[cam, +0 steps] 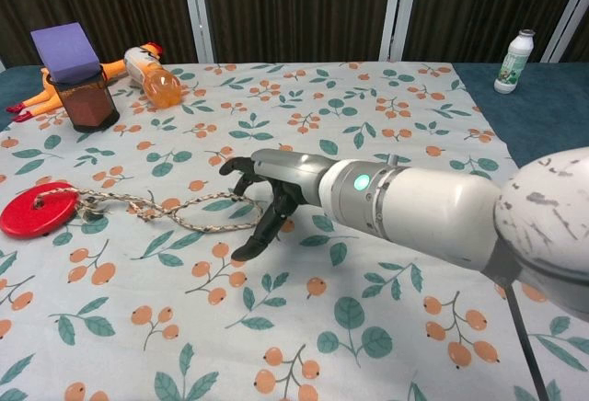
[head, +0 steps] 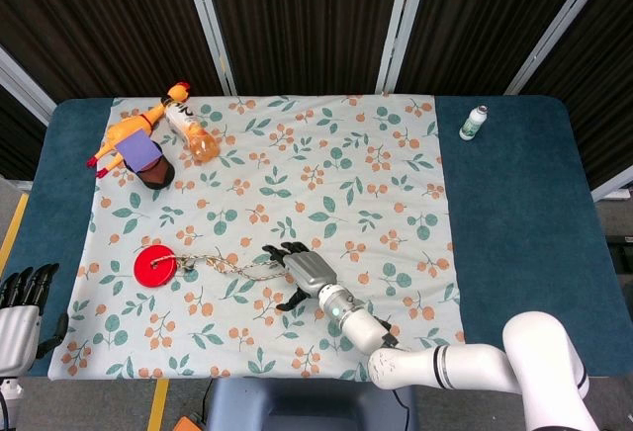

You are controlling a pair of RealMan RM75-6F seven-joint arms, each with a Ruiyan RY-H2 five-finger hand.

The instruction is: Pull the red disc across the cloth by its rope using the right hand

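The red disc (head: 155, 266) (cam: 37, 209) lies flat near the left edge of the floral cloth (head: 336, 164). Its braided rope (head: 232, 268) (cam: 189, 214) runs right from the disc and ends in a loop. My right hand (head: 302, 271) (cam: 265, 189) is over the loop's right end with its fingers spread and bent downward and its thumb pointing down at the cloth. I cannot tell whether the fingertips touch the rope, and nothing is gripped. My left hand (head: 22, 301) stays off the table's left front corner, fingers straight, holding nothing.
A rubber chicken (head: 134, 129), an orange bottle (head: 193, 132) (cam: 155, 77) and a dark cup with a purple block (head: 150, 159) (cam: 75, 79) sit at the far left. A small white bottle (head: 475, 122) (cam: 513, 61) stands on the blue table (head: 524, 214) at the far right.
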